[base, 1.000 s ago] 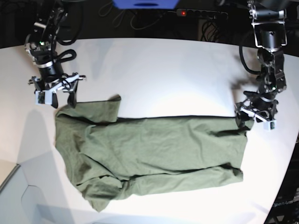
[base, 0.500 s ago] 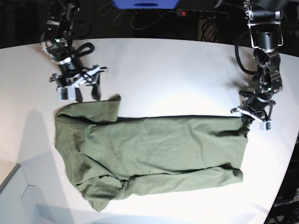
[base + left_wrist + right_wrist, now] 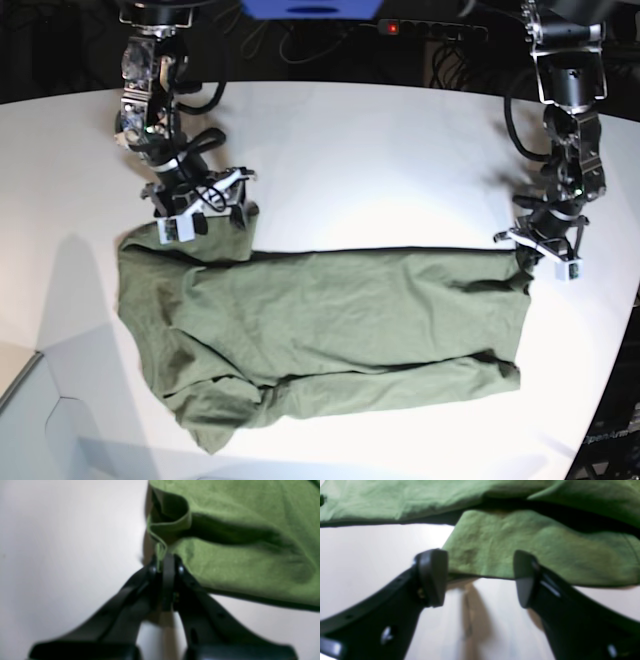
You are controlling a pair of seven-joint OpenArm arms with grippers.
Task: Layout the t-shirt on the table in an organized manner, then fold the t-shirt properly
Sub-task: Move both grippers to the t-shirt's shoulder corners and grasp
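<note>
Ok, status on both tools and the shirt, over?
Left tool shut on shirt corner. Right tool open at sleeve edge. Shirt spread on table.

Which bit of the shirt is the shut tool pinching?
On the white table lies a green shirt. In the base view, follow its far edge to the right end. The left tool pinches that corner, the only bit lifted into a small fold.

My right gripper [image 3: 480, 577] w/ jaws apart, just at t-shirt [image 3: 520, 547] sleeve edge, over white table [image 3: 370, 552].

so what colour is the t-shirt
Plain olive green t-shirt, no pattern; the base view shows it best.
</note>
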